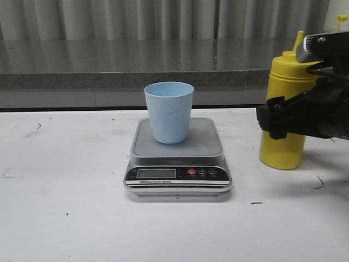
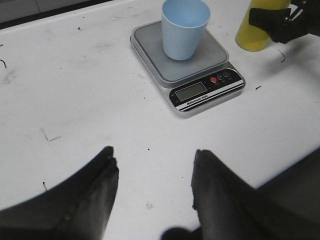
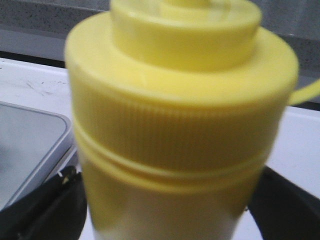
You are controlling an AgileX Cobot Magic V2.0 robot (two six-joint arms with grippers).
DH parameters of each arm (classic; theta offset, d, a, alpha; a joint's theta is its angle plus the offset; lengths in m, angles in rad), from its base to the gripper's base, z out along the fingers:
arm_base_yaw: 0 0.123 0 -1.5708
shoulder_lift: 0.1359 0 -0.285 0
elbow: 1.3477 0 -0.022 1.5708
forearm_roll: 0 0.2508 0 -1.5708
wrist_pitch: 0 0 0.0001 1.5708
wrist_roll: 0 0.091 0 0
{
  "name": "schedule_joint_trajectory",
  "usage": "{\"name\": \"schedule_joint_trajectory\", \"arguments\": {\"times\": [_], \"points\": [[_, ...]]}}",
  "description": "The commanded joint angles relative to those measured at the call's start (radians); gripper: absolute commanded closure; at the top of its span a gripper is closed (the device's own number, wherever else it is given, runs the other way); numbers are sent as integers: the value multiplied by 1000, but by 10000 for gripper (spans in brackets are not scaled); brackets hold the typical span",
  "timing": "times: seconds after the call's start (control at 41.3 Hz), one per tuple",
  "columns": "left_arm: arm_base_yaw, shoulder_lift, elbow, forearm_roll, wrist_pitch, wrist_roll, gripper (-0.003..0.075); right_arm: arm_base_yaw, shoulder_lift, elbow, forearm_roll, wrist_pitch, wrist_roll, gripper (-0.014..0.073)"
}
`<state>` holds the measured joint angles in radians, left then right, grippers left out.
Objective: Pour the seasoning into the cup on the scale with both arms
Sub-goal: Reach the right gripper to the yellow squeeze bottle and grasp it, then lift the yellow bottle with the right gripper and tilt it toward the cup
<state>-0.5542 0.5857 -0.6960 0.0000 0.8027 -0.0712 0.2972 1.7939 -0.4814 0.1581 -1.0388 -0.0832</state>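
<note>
The light blue cup (image 1: pixel 169 112) stands upright on the platform of the silver scale (image 1: pixel 177 177) at the table's middle. Both also show in the left wrist view, the cup (image 2: pixel 184 28) on the scale (image 2: pixel 200 75). The yellow seasoning bottle (image 1: pixel 283 147) stands on the table to the right of the scale. My right gripper (image 1: pixel 281 117) holds it at mid height, a finger pressed on each side (image 3: pixel 165 200). My left gripper (image 2: pixel 155 152) is open and empty over bare table, nearer than the scale; it is out of the front view.
The white table (image 1: pixel 65 218) has small dark marks. A grey stone ledge (image 1: pixel 136 65) and a curtain run along the back. The bottle's tethered cap (image 1: pixel 342 21) sticks up at the far right.
</note>
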Motion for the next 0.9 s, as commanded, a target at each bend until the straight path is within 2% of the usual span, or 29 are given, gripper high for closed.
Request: {"name": "schedule_joint_trajectory", "arguments": {"times": [0.0, 0.145, 0.266, 0.387, 0.508, 0.653, 0.774, 0.871], "points": [[-5, 1, -28, 0, -69, -7, 374, -4, -7, -56, 4, -92, 3, -60], [-5, 1, -28, 0, -69, -7, 374, -4, 17, -83, 14, -86, 3, -28], [-5, 1, -28, 0, -69, -7, 374, -4, 18, -84, 14, -85, 3, 143], [-5, 1, -28, 0, -69, -7, 374, -4, 15, -84, 10, -91, 2, 249], [-5, 1, -28, 0, -69, -7, 374, -4, -20, -84, -12, -78, 2, 251], [-5, 1, -28, 0, -69, -7, 374, -4, -111, -86, -22, 2, -6, 251], [-5, 1, -28, 0, -69, -7, 374, -4, -202, -114, -30, 158, -71, 251], [-5, 1, -28, 0, -69, -7, 374, -4, -268, -174, -49, 355, -140, 251]]}}
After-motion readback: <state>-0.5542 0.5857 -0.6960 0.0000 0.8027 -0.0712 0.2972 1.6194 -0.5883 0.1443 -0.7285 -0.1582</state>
